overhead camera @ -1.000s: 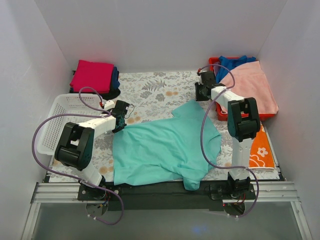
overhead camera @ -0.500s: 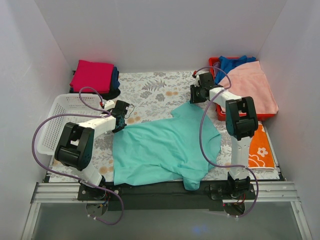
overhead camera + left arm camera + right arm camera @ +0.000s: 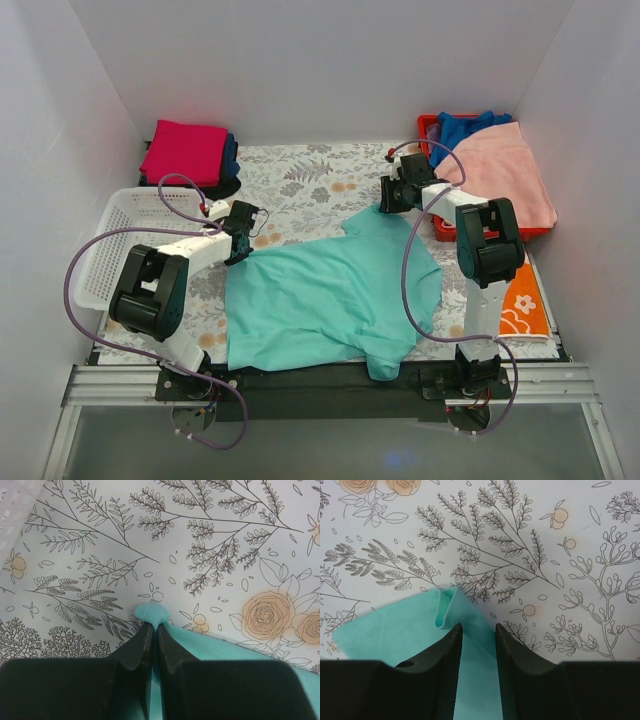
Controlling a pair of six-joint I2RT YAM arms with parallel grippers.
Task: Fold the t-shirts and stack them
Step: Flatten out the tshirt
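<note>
Teal tee (image 3: pixel 330 295) lies spread mostly flat on the floral tablecloth (image 3: pixel 310 175), mid-table toward the near edge. One sleeve laps over the near rail at abt 6 o'clock, the other points to 1 o'clock. L gripper (image 3: pixel 238 250) sits at the tee's 10 o'clock corner. In the L wrist view the L gripper (image 3: pixel 151 628) is clenched on a small nub of teal cloth that pokes out at 12 o'clock just past the tips, w/ the rest of the tee trailing toward 4 o'clock under the fingers. R gripper (image 3: pixel 385 200) is at the far sleeve, abt 1 o'clock from the tee's middle. In the R wrist view the R gripper (image 3: pixel 477 628) has its jaws parted, i.e. released, w/ a strip of teal running down the gap btwn them. A rolled fold of sleeve edge sits right at the tip of the 9 o'clock finger; can't tell if the pads touch the cloth. Stack in the table's 10–11 o'clock corner: magenta tee (image 3: pixel 185 150) on top, dk-blue tee (image 3: pixel 231 155) showing at its 3 o'clock side, black tee (image 3: pixel 218 188) at the bottom. White basket (image 3: pixel 100 250) is at 9 o'clock, beside the L arm. Red bin (image 3: pixel 440 226) at 2 o'clock holds a blue cloth (image 3: pixel 465 125), and a pink cloth (image 3: pixel 505 180) is draped over it. Orange flowered cloth (image 3: pixel 522 295) is at 4 o'clock.
</note>
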